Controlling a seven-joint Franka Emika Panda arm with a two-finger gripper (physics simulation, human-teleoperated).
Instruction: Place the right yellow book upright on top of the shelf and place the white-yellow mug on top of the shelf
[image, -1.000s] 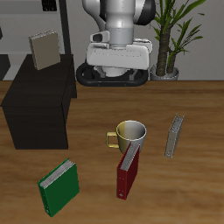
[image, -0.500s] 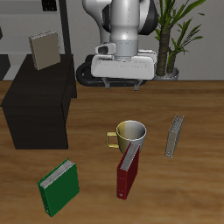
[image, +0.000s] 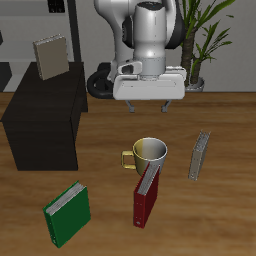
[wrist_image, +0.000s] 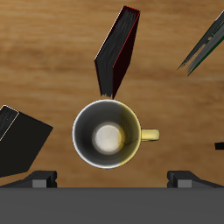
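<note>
While the gripper (image: 148, 107) hangs open-jawed above the table in the exterior view, four books show: the right yellow book (image: 49, 55) upright on the shelf (image: 45, 117), another tan-grey book (image: 200, 155), one green book (image: 68, 213), one dark red book (image: 146, 194) leaning against the single white-yellow mug (image: 148, 155) at its 6 o'clock. In the wrist view, the one mug (wrist_image: 107, 132) sits between the fingertips (wrist_image: 42, 179), handle at 3 o'clock, red book (wrist_image: 117, 50) at 12.

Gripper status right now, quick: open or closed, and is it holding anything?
Gripper: open, fingers spread wide and holding nothing, above the white-yellow mug.
</note>
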